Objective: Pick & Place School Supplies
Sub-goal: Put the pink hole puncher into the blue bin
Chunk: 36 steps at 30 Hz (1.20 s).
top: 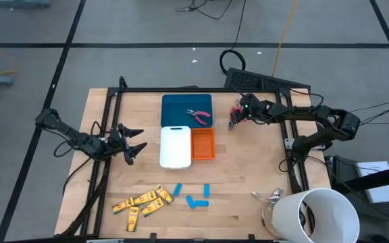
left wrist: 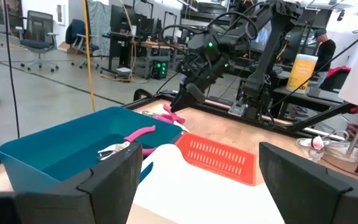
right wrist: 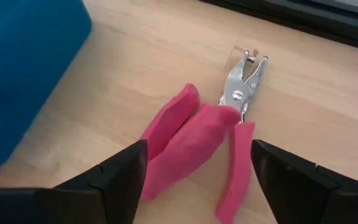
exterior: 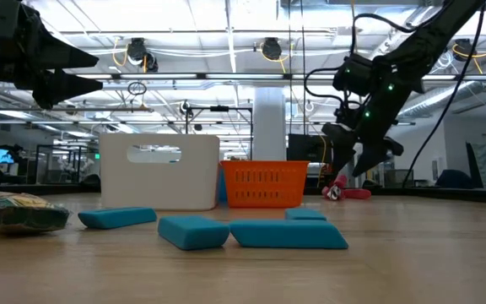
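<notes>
A pink-handled tool [right wrist: 225, 127] lies flat on the wooden table just right of the teal tray [top: 181, 104], its metal jaws [right wrist: 244, 81] pointing away from my right gripper. That gripper [right wrist: 197, 180] hangs open above it, slanting down, a finger on either side of the handles, touching nothing; it also shows in the high view [top: 233, 122]. A second pink-handled tool [top: 199, 116] lies in the teal tray. Several yellow pieces [top: 144, 200] and four blue pieces [top: 194, 196] lie near the front edge. My left gripper [top: 131, 143] waits open at the table's left.
A white tray [top: 175, 146] and an orange tray [top: 202, 144] stand side by side in front of the teal tray. A big white cup [top: 319, 216] lies at the front right corner. Bare wood lies between the trays and the small pieces.
</notes>
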{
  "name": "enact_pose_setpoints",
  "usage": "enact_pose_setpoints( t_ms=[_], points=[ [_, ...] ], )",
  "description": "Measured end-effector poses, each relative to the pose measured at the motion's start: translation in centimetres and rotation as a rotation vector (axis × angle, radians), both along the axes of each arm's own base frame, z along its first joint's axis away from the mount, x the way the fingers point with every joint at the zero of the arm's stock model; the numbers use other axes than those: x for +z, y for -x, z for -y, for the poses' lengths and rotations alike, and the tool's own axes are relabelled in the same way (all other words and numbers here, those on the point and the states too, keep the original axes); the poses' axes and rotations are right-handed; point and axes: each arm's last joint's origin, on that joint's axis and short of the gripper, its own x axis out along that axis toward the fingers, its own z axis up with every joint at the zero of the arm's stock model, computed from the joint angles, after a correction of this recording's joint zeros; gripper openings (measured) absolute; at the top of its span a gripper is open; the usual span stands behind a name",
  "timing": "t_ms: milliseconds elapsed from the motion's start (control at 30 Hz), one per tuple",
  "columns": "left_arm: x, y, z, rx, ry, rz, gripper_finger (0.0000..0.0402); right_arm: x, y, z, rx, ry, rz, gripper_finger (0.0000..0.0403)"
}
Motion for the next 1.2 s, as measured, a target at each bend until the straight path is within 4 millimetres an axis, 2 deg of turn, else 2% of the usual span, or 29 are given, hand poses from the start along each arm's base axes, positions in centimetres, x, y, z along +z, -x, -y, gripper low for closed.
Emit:
enact_pose_setpoints(
  t_ms=[233, 600, 933, 1200],
  points=[
    [0.0, 0.0, 0.0, 0.000, 0.000, 0.000, 0.0324, -0.8, 0.1, -0.2, 0.012, 0.022, 0.077, 0.0278],
    [0.0, 0.0, 0.0, 0.000, 0.000, 0.000, 0.0324, -0.4, -0.2, 0.0, 0.030, 0.041, 0.141, 0.0277],
    [0.0, 0.0, 0.0, -0.001, 0.000, 0.000, 0.0324, -3.0, -0.9, 0.6, 0.009, -0.002, 0.102, 0.0277],
    [0.0, 0.0, 0.0, -0.001, 0.000, 0.000, 0.0324, -3.2, -1.6, 1.0, 0.035, 0.013, 0.165, 0.0276]
  ],
)
